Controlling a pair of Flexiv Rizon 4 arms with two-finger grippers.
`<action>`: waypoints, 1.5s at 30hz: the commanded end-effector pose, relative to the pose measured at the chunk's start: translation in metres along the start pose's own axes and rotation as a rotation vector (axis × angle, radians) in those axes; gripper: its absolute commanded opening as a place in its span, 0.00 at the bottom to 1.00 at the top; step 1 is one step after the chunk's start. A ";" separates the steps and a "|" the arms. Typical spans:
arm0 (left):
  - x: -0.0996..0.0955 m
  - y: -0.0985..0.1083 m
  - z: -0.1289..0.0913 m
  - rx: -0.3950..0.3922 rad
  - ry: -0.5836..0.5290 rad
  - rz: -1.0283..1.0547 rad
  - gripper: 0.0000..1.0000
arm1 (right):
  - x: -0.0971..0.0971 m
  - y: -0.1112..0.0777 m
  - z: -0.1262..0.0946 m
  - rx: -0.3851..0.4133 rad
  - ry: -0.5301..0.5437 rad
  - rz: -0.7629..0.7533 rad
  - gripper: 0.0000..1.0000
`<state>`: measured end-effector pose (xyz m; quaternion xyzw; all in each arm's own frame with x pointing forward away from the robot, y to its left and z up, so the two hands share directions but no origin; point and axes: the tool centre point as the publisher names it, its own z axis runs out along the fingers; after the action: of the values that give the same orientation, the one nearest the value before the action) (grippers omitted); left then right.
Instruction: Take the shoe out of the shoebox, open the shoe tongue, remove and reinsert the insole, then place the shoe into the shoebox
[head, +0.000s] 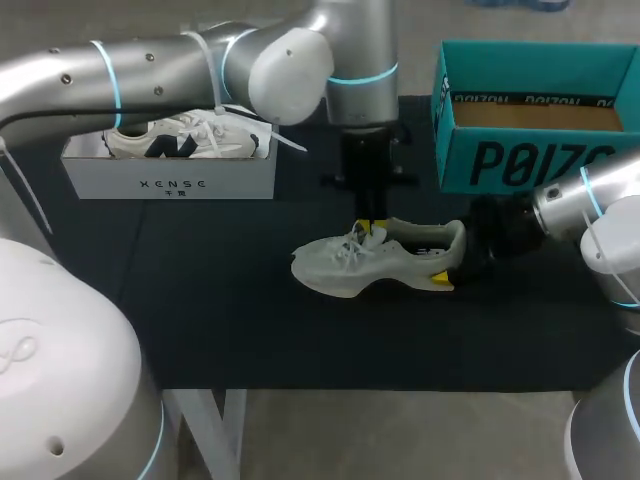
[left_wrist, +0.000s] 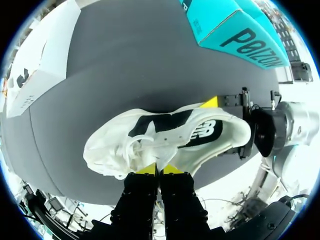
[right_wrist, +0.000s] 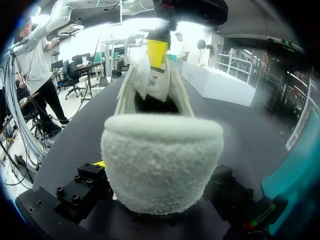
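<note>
The shoe (head: 375, 262) is found out of the teal shoebox (head: 520, 160), standing on its sole on the black mat (head: 220, 300) just in front of the box, toe toward the left arm's side, so the first step can be judged done. Its heel is clasped from two sides by the right gripper (head: 450, 262), whose fingers are spread only as wide as the heel cup between them. The tongue (right_wrist: 159, 80) is pinched by the left gripper (left_wrist: 159, 169), which comes down from above; its yellow tips are drawn almost together on the material by the laces. The opening of the tongue is therefore taken to be the step in hand. A dark insole (left_wrist: 200, 131) is seen seated inside the shoe; whether it has already been taken out and put back cannot be told, but most likely its removal and reinsertion are yet to be done, as is the return of the shoe to the shoebox. Well apart, on the far left of the mat, a white box (head: 170, 185) with a second shoe (head: 185, 138) is seen.
</note>
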<state>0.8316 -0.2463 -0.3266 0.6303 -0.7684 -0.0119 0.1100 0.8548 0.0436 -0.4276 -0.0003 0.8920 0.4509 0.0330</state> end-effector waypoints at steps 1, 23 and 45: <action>-0.009 0.012 -0.017 0.048 -0.028 -0.016 0.00 | 0.000 -0.002 0.004 0.002 -0.002 -0.001 0.00; -0.094 0.017 -0.001 0.080 -0.239 -0.199 0.00 | 0.000 -0.002 0.004 0.002 -0.002 -0.001 0.00; -0.104 0.014 0.010 0.108 -0.198 -0.228 1.00 | 0.000 -0.002 0.004 0.002 -0.002 -0.001 0.00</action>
<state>0.8422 -0.1484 -0.3657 0.7150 -0.6967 -0.0586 0.0010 0.8549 0.0454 -0.4279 -0.0002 0.8920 0.4508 0.0333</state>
